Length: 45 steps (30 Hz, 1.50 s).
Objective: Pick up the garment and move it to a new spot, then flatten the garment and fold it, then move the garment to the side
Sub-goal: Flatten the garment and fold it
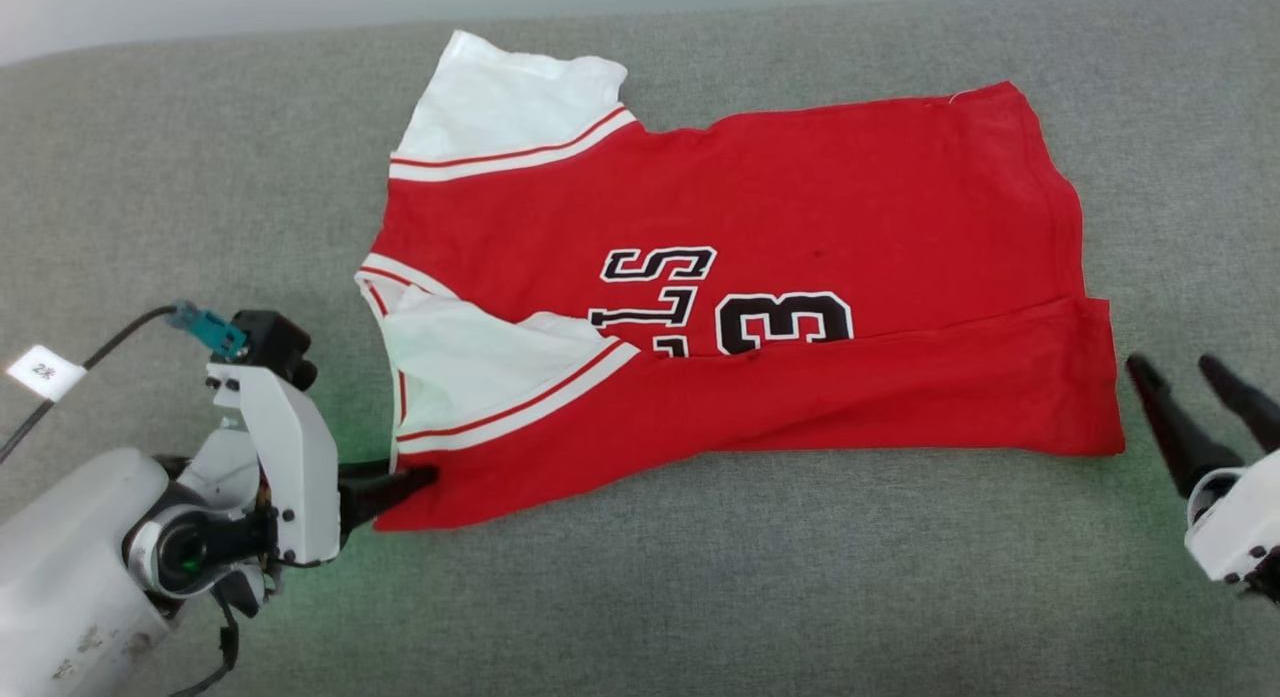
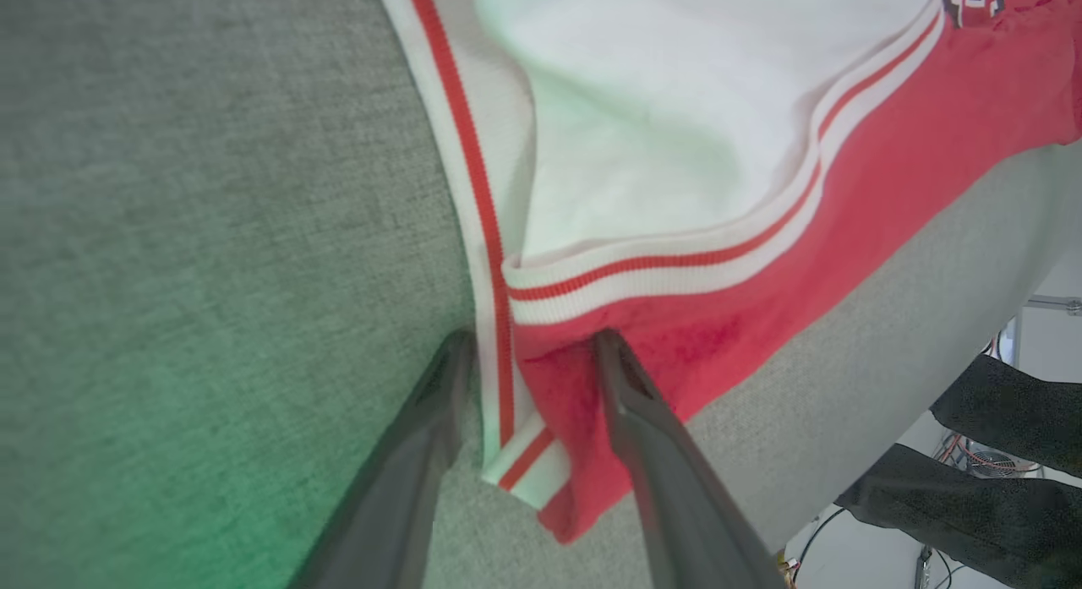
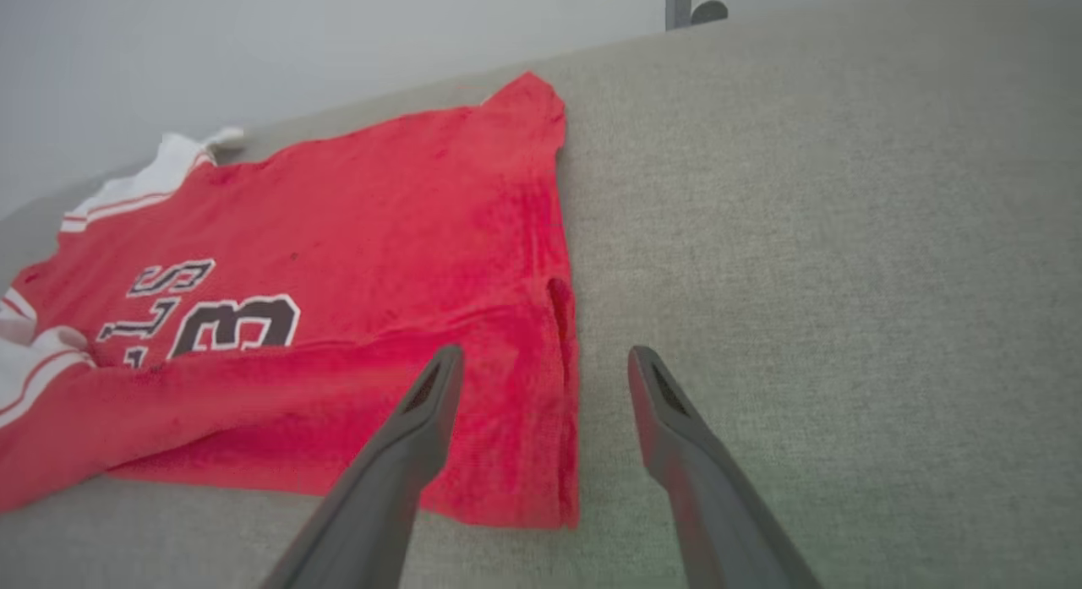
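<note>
The garment (image 1: pixel 740 307), a red jersey with white sleeves and striped trim, lies spread on the grey surface (image 1: pixel 700 597). Its near long edge is folded over and covers part of the black letters and number. My left gripper (image 1: pixel 415 477) is low at the garment's near left corner. In the left wrist view its two fingers (image 2: pixel 621 386) straddle the corner's striped hem (image 2: pixel 528 454), still apart, with cloth between them. My right gripper (image 1: pixel 1185 372) stands open just off the garment's right hem (image 3: pixel 562 386), holding nothing.
A cable with a white tag (image 1: pixel 45 372) runs to my left wrist. The grey surface ends at a pale wall along the top. Past its edge, dark shapes and cables (image 2: pixel 997 420) show in the left wrist view. Bare surface lies right of and in front of the garment.
</note>
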### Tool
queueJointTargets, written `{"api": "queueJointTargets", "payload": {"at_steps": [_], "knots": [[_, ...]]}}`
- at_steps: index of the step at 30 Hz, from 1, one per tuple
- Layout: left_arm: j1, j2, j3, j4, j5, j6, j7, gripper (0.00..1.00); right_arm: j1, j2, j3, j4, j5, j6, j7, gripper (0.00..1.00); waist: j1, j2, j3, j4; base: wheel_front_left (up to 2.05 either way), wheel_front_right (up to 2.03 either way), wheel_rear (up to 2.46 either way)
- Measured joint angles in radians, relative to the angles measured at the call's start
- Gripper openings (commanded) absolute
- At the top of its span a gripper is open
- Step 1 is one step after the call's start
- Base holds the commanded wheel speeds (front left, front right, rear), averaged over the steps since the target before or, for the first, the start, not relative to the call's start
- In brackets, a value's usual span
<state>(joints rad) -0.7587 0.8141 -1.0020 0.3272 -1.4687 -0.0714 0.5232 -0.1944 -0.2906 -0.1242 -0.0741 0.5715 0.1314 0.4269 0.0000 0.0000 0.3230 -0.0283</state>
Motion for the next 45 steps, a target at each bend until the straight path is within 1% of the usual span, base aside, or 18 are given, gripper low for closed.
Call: {"api": "queueJointTargets", "payload": {"at_steps": [1, 2, 5, 6, 7, 8, 11, 15, 16, 17, 18, 19, 24, 30, 34, 37, 44, 45], "knots": [[-0.001, -0.004, -0.001, 0.004, 0.000, -0.004, 0.000, 0.24, 0.000, -0.012, 0.010, 0.001, -0.001, 0.000, 0.033, 1.00, -0.0001, 0.0000, 0.001, 0.001, 0.00, 0.00, 0.00], [-0.001, -0.006, 0.000, 0.010, 0.000, -0.006, -0.002, 0.20, 0.000, -0.027, 0.023, 0.003, -0.007, 0.000, 0.073, 1.00, 0.0000, 0.0000, 0.001, 0.002, 0.00, 0.00, 0.00], [-0.007, -0.016, -0.002, 0.018, 0.010, -0.012, -0.008, 0.18, -0.015, -0.067, 0.051, 0.005, -0.014, 0.000, 0.194, 1.00, 0.0000, 0.0000, 0.006, 0.006, 0.00, 0.00, 0.00], [-0.012, -0.021, -0.003, 0.020, 0.013, -0.017, -0.009, 0.13, -0.029, -0.078, 0.059, 0.008, -0.018, 0.000, 0.240, 1.00, 0.0000, 0.0000, 0.009, 0.007, 0.00, 0.00, 0.00], [-0.014, -0.023, -0.003, 0.022, 0.015, -0.018, -0.010, 0.05, -0.041, -0.092, 0.072, 0.012, -0.022, 0.000, 0.289, 1.00, 0.0000, 0.0000, 0.012, 0.008, 0.00, 0.00, 0.00], [-0.016, -0.026, -0.004, 0.023, 0.017, -0.023, -0.012, 0.00, -0.051, -0.104, 0.081, 0.018, -0.024, 0.000, 0.337, 1.00, 0.0000, 0.0000, 0.015, 0.010, 0.00, 0.00, 0.00], [-0.025, -0.035, -0.005, 0.025, 0.023, -0.033, -0.017, 0.00, -0.091, -0.116, 0.094, 0.044, -0.022, 0.000, 0.434, 1.00, 0.0000, 0.0000, 0.025, 0.017, 0.00, 0.00, 0.00], [-0.044, -0.061, -0.006, 0.030, 0.034, -0.043, -0.024, 0.00, -0.131, -0.136, 0.095, 0.084, -0.031, 0.000, 0.495, 1.00, 0.0000, 0.0000, 0.040, 0.035, 0.00, 0.00, 0.00], [-0.050, -0.069, -0.007, 0.032, 0.035, -0.045, -0.025, 0.00, -0.134, -0.137, 0.097, 0.092, -0.031, 0.000, 0.505, 0.89, 0.0000, 0.0000, 0.044, 0.040, 0.00, 0.00, 0.00], [-0.055, -0.075, -0.007, 0.035, 0.036, -0.048, -0.026, 0.00, -0.138, -0.138, 0.099, 0.099, -0.031, 0.000, 0.509, 0.36, 0.0000, 0.0000, 0.047, 0.046, 0.00, 0.00, 0.00], [-0.058, -0.082, -0.007, 0.037, 0.036, -0.051, -0.030, 0.00, -0.143, -0.143, 0.101, 0.100, -0.034, 0.000, 0.515, 0.06, -0.0001, 0.0000, 0.051, 0.051, 0.00, 0.00, 0.00], [-0.060, -0.087, -0.007, 0.040, 0.038, -0.052, -0.036, 0.00, -0.145, -0.149, 0.100, 0.101, -0.034, 0.000, 0.515, 0.00, 0.0000, 0.0000, 0.054, 0.057, 0.00, 0.00, 0.00], [-0.055, -0.105, -0.006, 0.047, 0.037, -0.059, -0.063, 0.00, -0.144, -0.153, 0.105, 0.100, -0.027, 0.000, 0.513, 0.00, -0.0001, 0.0000, 0.058, 0.075, 0.00, 0.00, 0.00], [0.003, -0.086, -0.006, -0.004, 0.031, -0.059, -0.109, 0.00, -0.086, -0.160, 0.098, 0.075, -0.018, 0.000, 0.494, 0.00, 0.0000, 0.0000, 0.018, 0.078, 0.00, 0.00, 0.00], [0.060, -0.051, -0.012, -0.068, 0.018, -0.059, -0.129, 0.00, -0.036, -0.167, 0.088, 0.040, -0.008, 0.000, 0.506, 0.00, 0.0000, 0.0000, -0.014, 0.081, 0.00, 0.00, 0.00], [0.100, -0.017, -0.015, -0.125, 0.018, -0.050, -0.140, 0.00, 0.005, -0.173, 0.067, 0.011, 0.000, 0.000, 0.515, 0.00, 0.0000, 0.0000, -0.035, 0.084, 0.00, 0.00, 0.00], [0.184, 0.047, -0.015, -0.275, 0.018, 0.008, -0.191, 0.00, 0.108, -0.174, 0.008, -0.068, 0.017, 0.000, 0.547, 0.00, -0.0001, 0.0000, -0.061, 0.097, 0.00, 0.00, 0.00], [0.192, 0.050, -0.016, -0.290, 0.018, 0.015, -0.198, 0.00, 0.119, -0.170, -0.002, -0.076, 0.017, 0.000, 0.547, 0.15, 0.0000, 0.0000, -0.063, 0.098, 0.00, 0.00, 0.00]]}}
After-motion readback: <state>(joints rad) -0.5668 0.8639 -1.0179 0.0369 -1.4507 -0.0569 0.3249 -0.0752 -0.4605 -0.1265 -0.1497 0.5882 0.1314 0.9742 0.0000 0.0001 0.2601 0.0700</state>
